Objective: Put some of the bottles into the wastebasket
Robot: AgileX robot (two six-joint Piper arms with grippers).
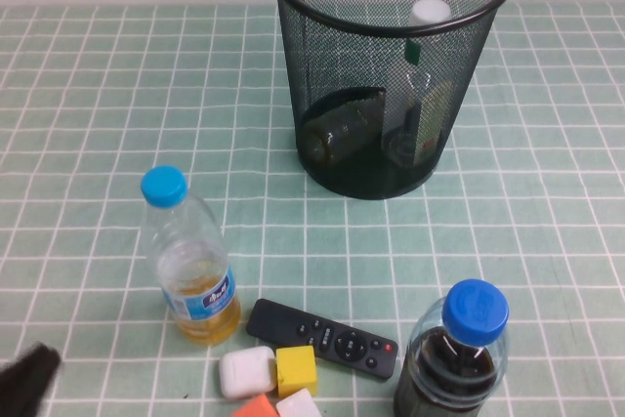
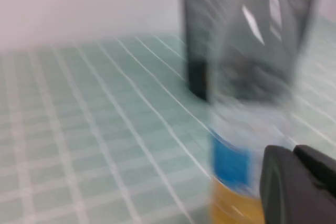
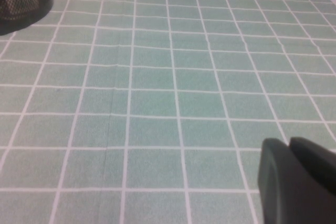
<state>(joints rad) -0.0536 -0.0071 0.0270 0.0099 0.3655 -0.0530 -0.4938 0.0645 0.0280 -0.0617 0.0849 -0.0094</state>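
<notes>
Two bottles (image 1: 418,75) sit inside wastebasket (image 1: 389,65) at 12 o'clock of tabletop (image 1: 88,124). Left gripper (image 1: 24,383) way off at 7 o'clock, shut and empty. Right gripper (image 3: 296,182) low over bare tabletop, basket far off, shut and empty too.

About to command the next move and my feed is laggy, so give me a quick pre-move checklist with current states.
1. Wastebasket upright: ok.
2. White-capped bottle inside it: ok.
3. Second bottle lying on the basket floor: ok.
4. Yellow-liquid bottle and dark-liquid bottle standing on the table, outside the basket: ok.
5. Left gripper at the table's near left edge, holding nothing visible: fingers closed.
6. Right gripper above bare tablecloth: fingers closed, empty.
</notes>
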